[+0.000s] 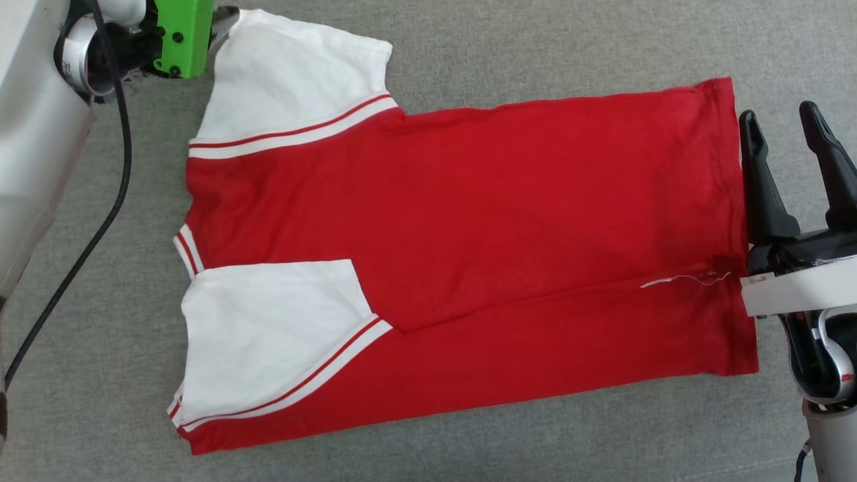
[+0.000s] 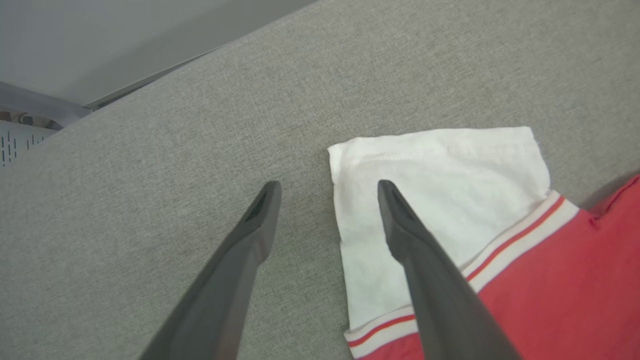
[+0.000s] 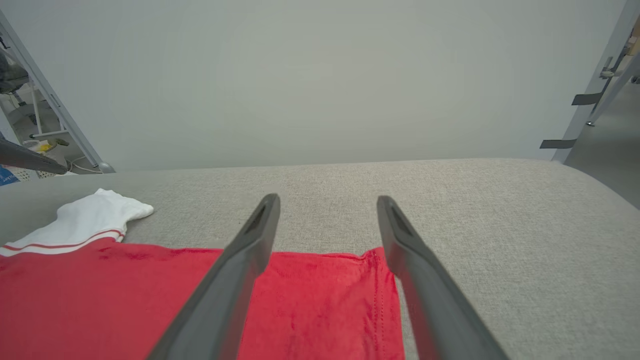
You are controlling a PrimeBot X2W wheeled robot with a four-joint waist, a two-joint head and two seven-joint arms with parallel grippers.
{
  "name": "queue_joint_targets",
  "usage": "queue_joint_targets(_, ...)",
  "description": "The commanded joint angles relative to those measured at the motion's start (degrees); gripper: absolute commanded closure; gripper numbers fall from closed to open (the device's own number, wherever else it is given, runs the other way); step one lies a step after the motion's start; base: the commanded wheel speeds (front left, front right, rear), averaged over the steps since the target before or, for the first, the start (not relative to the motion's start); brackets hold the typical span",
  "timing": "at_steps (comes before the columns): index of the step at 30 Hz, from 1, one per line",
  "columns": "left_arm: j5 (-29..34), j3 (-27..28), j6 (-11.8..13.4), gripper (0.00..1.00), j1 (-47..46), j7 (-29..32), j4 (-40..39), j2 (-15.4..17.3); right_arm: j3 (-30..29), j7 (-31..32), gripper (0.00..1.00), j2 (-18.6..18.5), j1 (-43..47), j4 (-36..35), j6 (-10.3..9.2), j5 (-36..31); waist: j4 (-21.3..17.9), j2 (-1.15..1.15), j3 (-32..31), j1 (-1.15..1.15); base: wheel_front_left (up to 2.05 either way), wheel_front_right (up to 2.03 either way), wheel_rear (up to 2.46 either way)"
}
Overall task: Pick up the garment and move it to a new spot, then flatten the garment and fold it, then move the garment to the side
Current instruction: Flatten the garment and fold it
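Across a grey woven fabric surface [image 1: 469, 442], the garment [image 1: 469, 201], a red short-sleeved jersey T-shirt with white sleeves and red-and-white striped trim, lies flat with its neck end toward the robot's left and its hem [image 1: 726, 201] toward the right. Its near long side is folded over the body, bringing one white sleeve [image 1: 268, 328] on top of the red cloth; the other white sleeve [image 1: 294, 73] sticks out at the far left corner. The right gripper [image 1: 776, 112], two long dark fingers spread wide and holding nothing, sits just beside the hem, off the cloth's edge in the head view. The left gripper [image 2: 328, 184], likewise spread and empty, hangs at the outstretched sleeve: in its wrist view one finger crosses the sleeve's white cloth while the other lies over bare grey fabric. A loose white thread [image 1: 683, 280] trails near the hem.
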Motion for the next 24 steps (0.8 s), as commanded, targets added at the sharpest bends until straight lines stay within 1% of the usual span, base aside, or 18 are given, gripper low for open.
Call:
queue_joint_targets(1, -1.03, -0.56, -0.37, 0.00, -1.21, 1.63, 1.08, -0.56, 0.25, -0.25, 0.00, -0.39, -1.20, 0.50, -0.02, 0.54, -2.75, 0.00, 4.09, -0.01, 0.00, 0.00, 0.00)
queue_joint_targets(5, -2.04, -0.81, -0.81, 0.00, -2.27, 3.48, 3.58, -1.08, 1.14, -0.76, 0.00, -0.63, -2.66, 1.25, -0.02, 0.96, -3.50, 0.00, 5.72, -0.01, 0.00, 0.00, 0.00)
queue_joint_targets(11, -1.58, -4.31, -1.45, 0.00, -0.80, 6.42, 6.03, -0.74, 1.62, -1.81, 0.00, -1.35, -4.29, 2.88, -0.02, 1.23, -3.48, 0.00, 6.24, -0.01, 0.00, 0.00, 0.00)
queue_joint_targets(12, -1.51, -4.81, -1.52, 0.59, -0.46, 6.28, 6.03, -0.53, 1.54, -1.89, 0.00, -1.60, -4.64, 3.11, -0.02, 1.37, -3.39, 0.00, 6.06, -0.01, 0.00, 0.00, 0.00)
queue_joint_targets(13, -1.30, -5.16, -1.56, 1.00, -0.27, 5.73, 5.99, -0.32, 1.39, -2.02, 0.00, -1.85, -4.99, 3.23, -0.02, 1.46, -3.29, 0.00, 5.86, -0.01, 0.00, 0.00, 0.00)
queue_joint_targets(15, -1.11, -5.96, -1.63, 1.00, 0.17, 4.83, 5.75, -0.01, 0.68, -2.35, 0.00, -2.61, -5.96, 3.40, -0.02, 1.46, -2.84, 0.00, 5.18, -0.01, 0.00, 0.00, 0.00)
queue_joint_targets(19, -1.69, -6.06, -1.68, 1.00, 0.24, 0.81, 4.20, -0.10, -2.40, -2.54, 0.00, -4.84, -8.91, 2.51, -0.02, 1.09, -1.38, 0.00, 3.09, -0.01, 0.00, 0.00, 0.00)
queue_joint_targets(23, -2.08, -6.58, -1.70, 1.00, 0.38, -3.92, 1.26, -0.01, -3.81, 0.86, 0.00, -9.59, -13.20, 2.16, -0.02, 1.46, 0.28, 0.00, 0.83, -0.01, 0.00, 0.00, 0.00)
queue_joint_targets(24, -2.08, -6.92, -1.70, 1.00, 0.55, -5.19, 0.30, 0.18, -3.68, 2.69, 0.00, -10.85, -14.45, 2.61, -0.02, 1.99, 0.71, 0.00, 0.12, -0.01, 0.00, 0.00, 0.00)
